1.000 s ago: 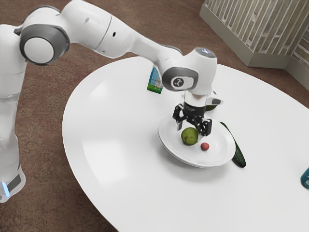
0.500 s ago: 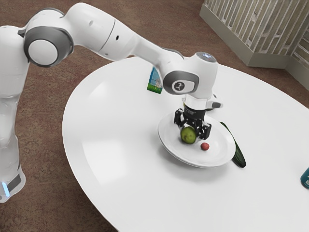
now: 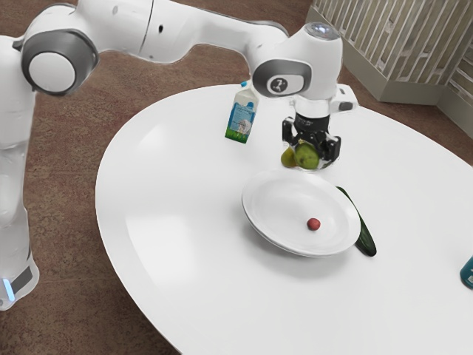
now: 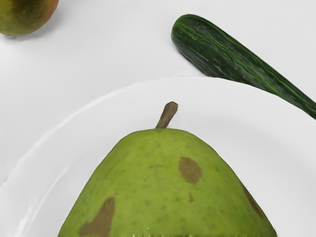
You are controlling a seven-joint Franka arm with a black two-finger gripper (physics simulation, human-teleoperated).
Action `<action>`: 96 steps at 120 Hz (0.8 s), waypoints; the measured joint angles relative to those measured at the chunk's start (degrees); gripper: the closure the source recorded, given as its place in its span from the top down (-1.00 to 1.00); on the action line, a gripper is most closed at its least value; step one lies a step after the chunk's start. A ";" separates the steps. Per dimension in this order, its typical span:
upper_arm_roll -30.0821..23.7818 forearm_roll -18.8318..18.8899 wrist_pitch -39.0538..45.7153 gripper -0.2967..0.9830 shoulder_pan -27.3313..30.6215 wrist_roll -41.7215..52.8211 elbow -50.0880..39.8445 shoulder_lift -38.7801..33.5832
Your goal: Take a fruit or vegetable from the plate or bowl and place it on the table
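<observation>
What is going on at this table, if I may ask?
My gripper is holding a green pear in the air by the plate. A small red item lies on the plate, and a cucumber rests beside it on the table. The pear is not yet set down.

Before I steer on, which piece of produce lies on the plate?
The small red round one: it rests inside the plate, whereas the green pear is gripped in the claw and the cucumber lies alongside, on the table.
</observation>
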 joint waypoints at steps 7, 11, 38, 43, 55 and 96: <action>0.03 -0.05 -0.63 -0.02 1.45 -0.34 -5.01 -4.69; -0.01 -0.14 -0.95 -0.02 2.46 -0.51 -7.44 -6.60; 4.25 -1.19 -2.48 -0.02 8.03 -1.40 -15.92 -10.03; 5.09 -1.28 -2.80 -0.02 10.01 -1.52 -16.58 -10.57; 5.76 -1.41 -3.36 -0.02 13.17 -1.78 -17.01 -10.78; 6.49 -8.12 -4.25 0.47 11.23 -4.87 -16.75 -14.79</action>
